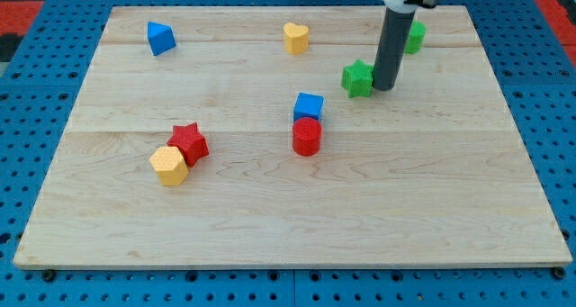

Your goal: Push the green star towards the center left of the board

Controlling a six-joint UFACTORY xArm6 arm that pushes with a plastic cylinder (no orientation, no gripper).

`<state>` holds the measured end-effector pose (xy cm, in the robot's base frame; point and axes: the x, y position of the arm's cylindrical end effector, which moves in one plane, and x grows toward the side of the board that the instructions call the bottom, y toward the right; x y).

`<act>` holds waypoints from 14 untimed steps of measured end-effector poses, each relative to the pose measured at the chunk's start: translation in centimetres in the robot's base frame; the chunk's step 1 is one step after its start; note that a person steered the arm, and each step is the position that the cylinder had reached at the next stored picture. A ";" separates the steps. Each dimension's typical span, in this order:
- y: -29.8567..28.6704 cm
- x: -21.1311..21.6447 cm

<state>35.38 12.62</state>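
The green star (357, 77) lies on the wooden board (270, 217) in the upper right part of the view. My tip (384, 87) stands on the board right beside the star, at its right side, touching or nearly touching it. The dark rod rises from there to the view's top edge.
A second green block (415, 37) sits partly hidden behind the rod at the upper right. A yellow heart (295, 38) is at top centre, a blue triangle (160, 38) at top left. A blue cube (309, 106) touches a red cylinder (306, 137) at centre. A red star (189, 144) touches a yellow hexagon (169, 166) at lower left.
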 end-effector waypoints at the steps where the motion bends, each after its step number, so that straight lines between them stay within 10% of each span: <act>1: 0.3 -0.9; 8: -28.2 3.6; 14: -33.3 -2.0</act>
